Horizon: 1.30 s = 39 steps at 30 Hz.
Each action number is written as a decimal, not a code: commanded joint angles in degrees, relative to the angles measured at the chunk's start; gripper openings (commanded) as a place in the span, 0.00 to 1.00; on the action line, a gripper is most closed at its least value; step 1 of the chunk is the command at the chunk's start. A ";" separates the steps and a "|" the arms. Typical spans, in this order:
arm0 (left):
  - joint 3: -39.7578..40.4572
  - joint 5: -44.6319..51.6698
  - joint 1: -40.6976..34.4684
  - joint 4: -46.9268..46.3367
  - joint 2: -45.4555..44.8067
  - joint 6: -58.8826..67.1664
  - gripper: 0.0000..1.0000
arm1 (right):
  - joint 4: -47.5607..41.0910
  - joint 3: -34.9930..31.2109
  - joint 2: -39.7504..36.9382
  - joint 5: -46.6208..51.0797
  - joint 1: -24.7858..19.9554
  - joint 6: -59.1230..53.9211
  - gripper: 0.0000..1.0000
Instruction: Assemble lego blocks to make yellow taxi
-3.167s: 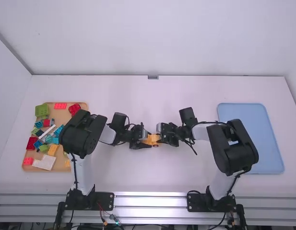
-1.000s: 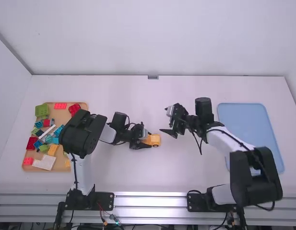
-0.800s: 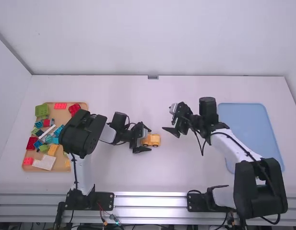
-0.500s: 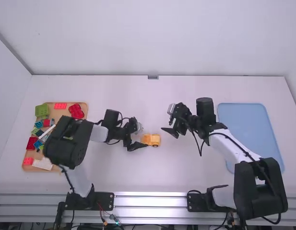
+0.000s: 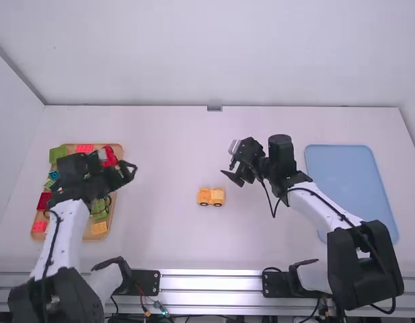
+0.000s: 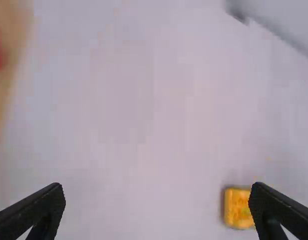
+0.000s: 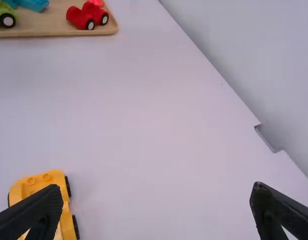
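One white table [image 5: 167, 235], yellow car [image 5: 216, 196] near middle, pale wall [image 5: 214, 54] beyond.

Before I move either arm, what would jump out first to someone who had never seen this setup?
Probably the small yellow-orange car, on the bare white table between the two arms. Next, the wooden tray of bright blocks at the left, with the left gripper by its right edge. Then the large blue tray at the right, beyond the right arm.
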 commanded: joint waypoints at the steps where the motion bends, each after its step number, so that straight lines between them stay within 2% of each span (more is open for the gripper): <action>1: 0.13 -13.16 4.96 -7.06 -4.35 -33.55 0.99 | 0.44 0.26 -0.31 0.22 0.46 0.72 0.99; 5: 0.00 -22.14 10.62 -20.50 -8.04 -45.68 0.99 | 0.81 0.26 -0.31 0.22 0.42 0.74 0.99; 8: -0.28 -25.55 12.31 -24.11 -9.35 -48.28 0.99 | 0.81 0.26 -0.31 0.17 0.33 0.74 0.99; 14: 0.24 -28.48 12.41 -25.05 -8.66 -47.52 0.99 | 0.87 0.26 -0.31 0.17 0.90 1.81 0.99; 20: 2.58 -31.10 12.48 -25.42 -0.61 -45.97 0.99 | 1.05 0.26 -0.31 0.17 0.85 1.79 0.99; 24: 6.67 -30.16 12.55 -27.58 8.59 -41.64 0.83 | 1.97 0.26 -0.31 0.15 1.14 1.79 0.99; 30: 10.32 -31.54 12.33 -29.55 18.60 -41.46 0.73 | 2.25 0.26 -0.31 0.00 1.09 1.86 0.99; 31: 10.45 -32.00 12.35 -29.16 20.20 -41.57 0.63 | 2.08 0.26 -0.31 0.02 1.09 1.90 0.99; 33: 10.32 -32.13 12.33 -28.41 21.94 -41.55 0.59 | 2.29 0.26 -0.31 0.24 1.09 3.21 0.99; 36: 10.10 -33.18 12.33 -27.36 23.28 -41.46 0.63 | 2.27 0.26 -0.31 0.17 1.09 3.30 0.99; 39: 9.81 -32.52 12.66 -26.99 23.39 -40.52 0.61 | 1.64 0.26 -0.31 0.20 1.09 3.32 0.99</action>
